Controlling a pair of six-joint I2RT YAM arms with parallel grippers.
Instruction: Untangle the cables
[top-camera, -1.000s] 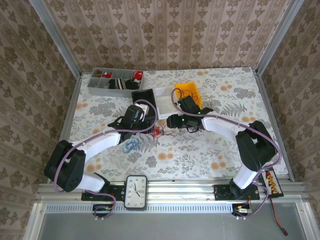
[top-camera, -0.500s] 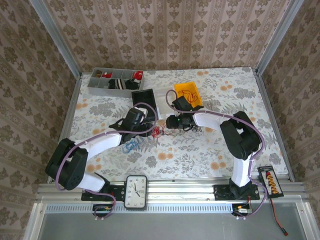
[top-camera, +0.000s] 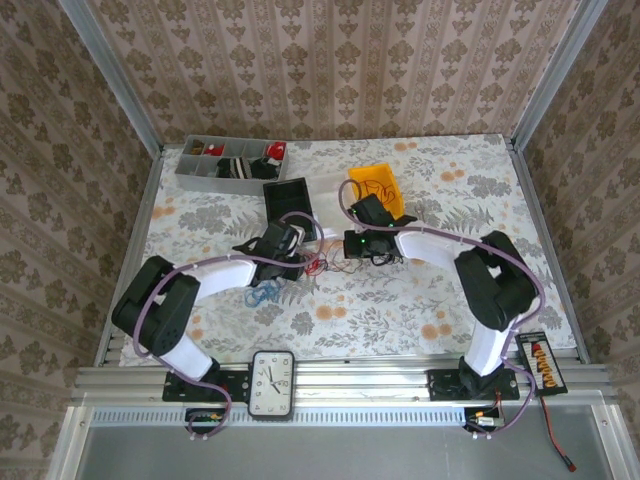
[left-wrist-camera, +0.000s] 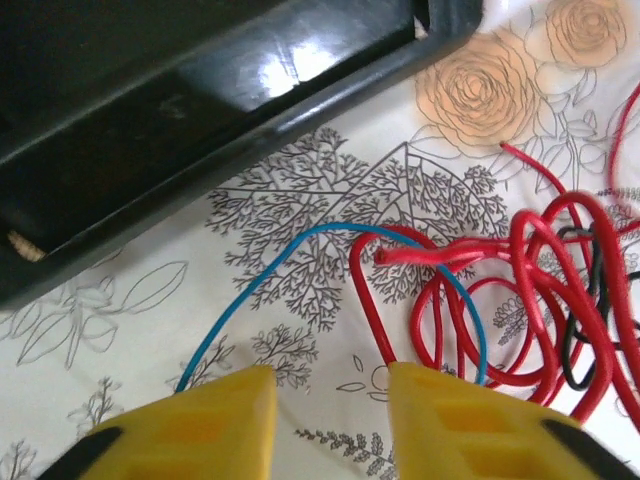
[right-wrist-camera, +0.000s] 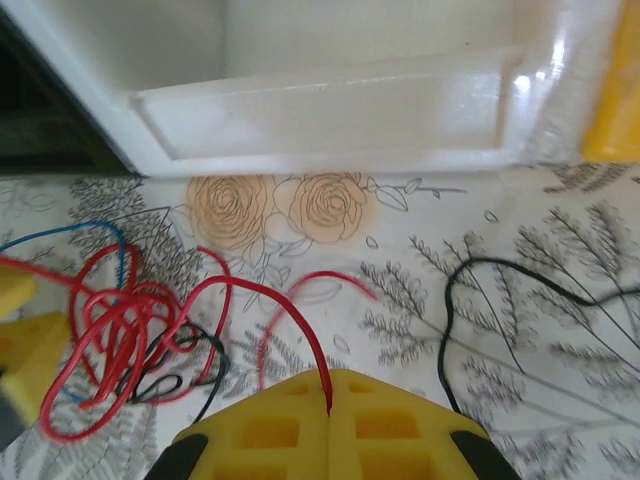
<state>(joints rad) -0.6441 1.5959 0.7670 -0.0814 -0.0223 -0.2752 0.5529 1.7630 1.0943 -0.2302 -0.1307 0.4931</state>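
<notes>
A tangle of red, blue and black cables (top-camera: 322, 263) lies mid-table between the two grippers. In the left wrist view, red loops (left-wrist-camera: 540, 290) and a black strand lie to the right. A blue cable (left-wrist-camera: 300, 255) arcs from under the left finger to behind the right one. My left gripper (left-wrist-camera: 330, 385) is open, with bare cloth showing between its yellow fingers, and it sits just left of the tangle (top-camera: 300, 258). My right gripper (right-wrist-camera: 329, 385) is shut on a red cable (right-wrist-camera: 270, 298) that leads left into the tangle (right-wrist-camera: 120, 320). A loose black cable (right-wrist-camera: 470, 275) lies to its right.
A black tray (top-camera: 290, 200), a white tray (right-wrist-camera: 330, 100) and a yellow bin (top-camera: 378, 185) stand just behind the tangle. A grey organiser (top-camera: 225, 160) sits at the back left. A small blue bundle (top-camera: 262, 293) lies nearer the front, and a clock (top-camera: 272, 382) is on the front rail.
The right gripper has closed onto the red cable. The left gripper's jaws have narrowed and it has moved down, beside the tangle. The right elbow has swung.
</notes>
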